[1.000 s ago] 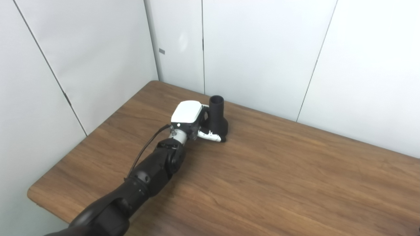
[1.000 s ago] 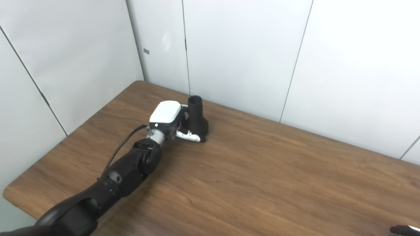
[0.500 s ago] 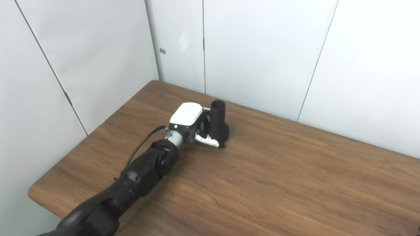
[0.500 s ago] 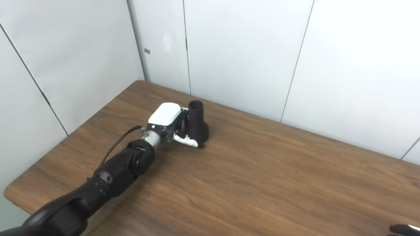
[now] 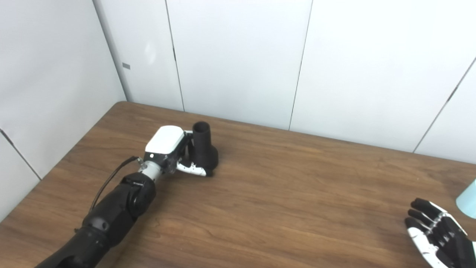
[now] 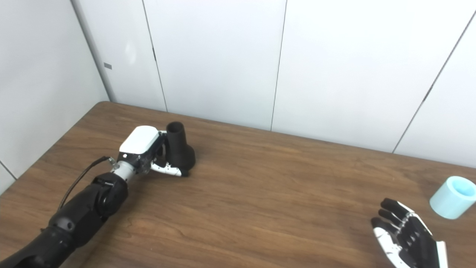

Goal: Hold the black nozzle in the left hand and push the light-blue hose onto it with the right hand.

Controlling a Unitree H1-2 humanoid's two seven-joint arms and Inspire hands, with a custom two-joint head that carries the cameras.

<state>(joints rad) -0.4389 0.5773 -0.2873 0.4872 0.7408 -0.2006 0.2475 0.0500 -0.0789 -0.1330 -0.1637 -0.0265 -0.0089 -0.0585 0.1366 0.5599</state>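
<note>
The black nozzle (image 5: 203,149) stands upright on the wooden table (image 5: 297,193), left of centre, with its narrow tube pointing up. My left hand (image 5: 167,143) is shut on it: the thumb crosses the front of its wide base and the fingers wrap behind. The light-blue hose (image 6: 453,202), a short pale cylinder, lies on the table at the far right. My right hand (image 6: 407,234) is open at the lower right, fingers spread and holding nothing. It sits just left of and nearer than the hose, without touching it.
White wall panels (image 5: 238,59) close off the table's far and left edges. Bare wood stretches between the nozzle and the hose.
The camera has swung to the right, bringing my right hand and the hose into view. My left hand keeps its hold on the nozzle but has drawn it a little nearer.
</note>
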